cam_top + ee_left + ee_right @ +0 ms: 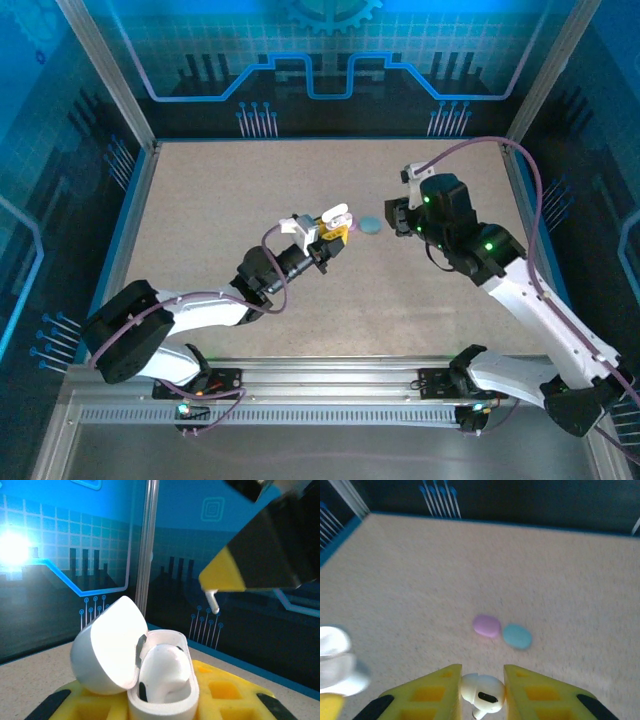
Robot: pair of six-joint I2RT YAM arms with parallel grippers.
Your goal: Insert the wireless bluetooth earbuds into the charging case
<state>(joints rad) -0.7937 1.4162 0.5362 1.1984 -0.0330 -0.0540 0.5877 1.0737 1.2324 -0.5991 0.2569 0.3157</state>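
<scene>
My left gripper [330,243] is shut on a white charging case [165,705], held above the middle of the table with its lid [107,647] swung open. One white earbud [165,672] sits in the case. My right gripper [481,674] is shut on a second white earbud [481,692], pinched between its yellow fingers with the stem pointing down. In the left wrist view a right finger [250,560] hangs above and to the right of the case, the earbud's stem [214,602] poking out below it. From above, the right gripper [393,216] hovers just right of the case [335,216].
A pink round piece [486,625] and a teal round piece [517,635] lie side by side on the beige table. The teal one [370,225] lies between the two grippers. Blue walls and metal posts [147,550] ring the table.
</scene>
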